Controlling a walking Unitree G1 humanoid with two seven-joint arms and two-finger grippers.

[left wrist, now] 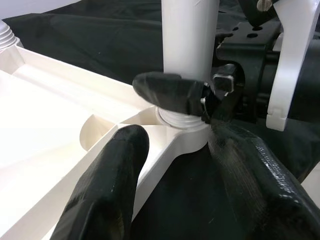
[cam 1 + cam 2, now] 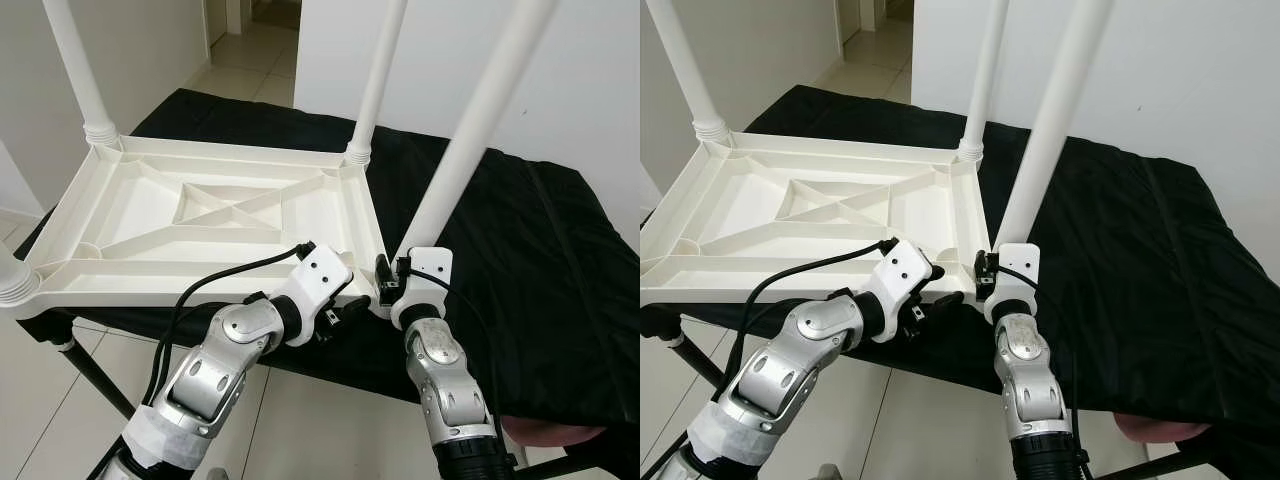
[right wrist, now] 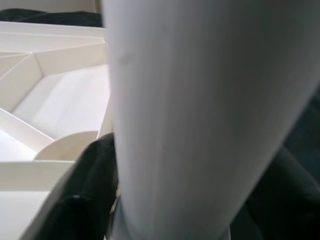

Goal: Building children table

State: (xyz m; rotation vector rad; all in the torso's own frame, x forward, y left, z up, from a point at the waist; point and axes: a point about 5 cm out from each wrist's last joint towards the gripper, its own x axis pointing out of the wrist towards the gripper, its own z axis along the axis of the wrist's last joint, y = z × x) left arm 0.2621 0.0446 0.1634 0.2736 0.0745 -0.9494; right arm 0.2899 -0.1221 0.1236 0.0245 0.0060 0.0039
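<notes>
Black-draped surface [image 2: 520, 260] carries the white plastic kids' tabletop [image 2: 200, 225], upside down w/ ribbed underside facing up, overhanging the surface's near edge. Legs stand upright in the corner sockets: far-left leg [image 2: 75, 65], far-right leg [image 2: 378, 75], near-right leg [image 2: 480, 115]; near-left corner shows only a ribbed collar [image 2: 15, 282], rest cut by frame edge.

Both claws at the near-right corner. Right claw [image 1: 200, 102] is clamped narrow around the base of the near-right leg, just above its socket collar; one finger [image 1: 167, 90] wraps the leg's front, the other sits behind it. In right wrist view the leg [image 3: 200, 115] is pressed close betw. the fingers.

Left claw [image 2: 340, 312] sits at the tabletop's near edge just beside that corner, spread wide: one finger [image 1: 107, 190] over the tabletop rim, the other [image 1: 260, 185] over the black cloth, gripping nothing.

Tiled floor [image 2: 250, 60] beyond the surface, white walls either side.
</notes>
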